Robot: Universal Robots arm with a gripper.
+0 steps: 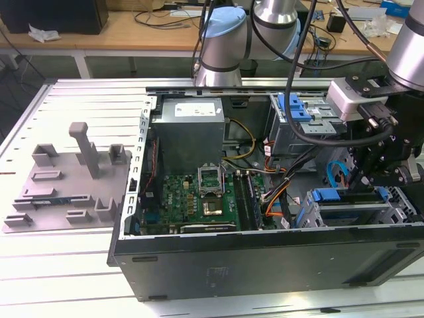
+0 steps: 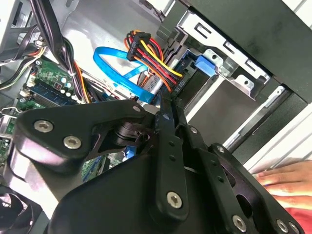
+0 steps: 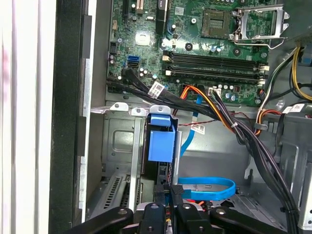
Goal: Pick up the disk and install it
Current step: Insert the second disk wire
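Low at the exterior view's right, the black gripper [image 1: 371,173], fingers pressed together, hovers just above the hard drive in its bright blue carrier [image 1: 351,197], standing upright in the bay slot, top edge across the frame.

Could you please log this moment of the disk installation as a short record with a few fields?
scene: open computer case lying on a slatted metal table
gripper position: gripper low inside the case, just above the drive bay
disk: blue carrier frame standing in the bay slot directly ahead of the gripper; drive body mostly hidden
nearby: blue data cable looped beside the bay; motherboard exposed
person: a hand resting outside the case
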